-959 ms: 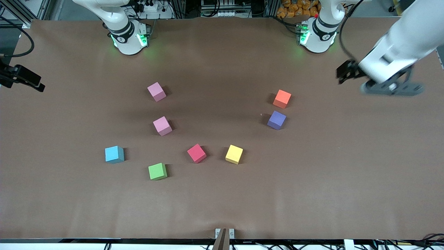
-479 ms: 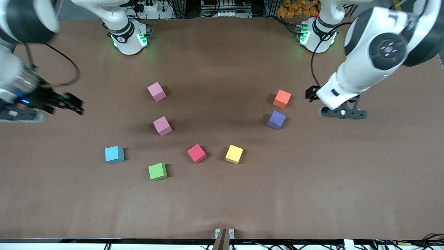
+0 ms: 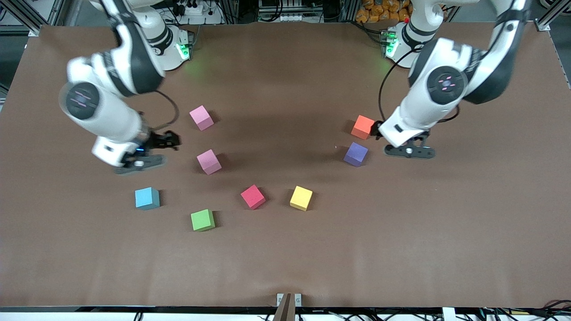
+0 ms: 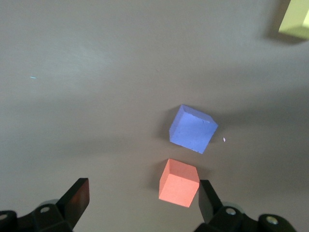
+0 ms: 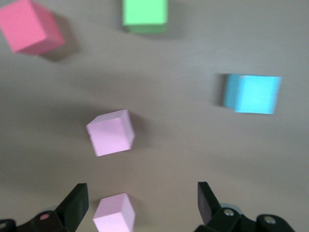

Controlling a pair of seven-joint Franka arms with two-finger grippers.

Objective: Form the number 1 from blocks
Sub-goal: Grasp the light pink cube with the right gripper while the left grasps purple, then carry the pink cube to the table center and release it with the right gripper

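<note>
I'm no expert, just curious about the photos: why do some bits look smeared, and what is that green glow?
Front view: the right arm is smeared by motion, and green lights glow at both bases; each block, like the yellow block, casts a soft shadow. Right wrist view: the light blue block is streaked by blur. Left wrist view: the orange block looks fairly crisp.

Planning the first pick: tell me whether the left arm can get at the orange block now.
Probably yes: the left gripper hangs open beside the orange block, nothing covers it, and the purple block sits apart.
</note>
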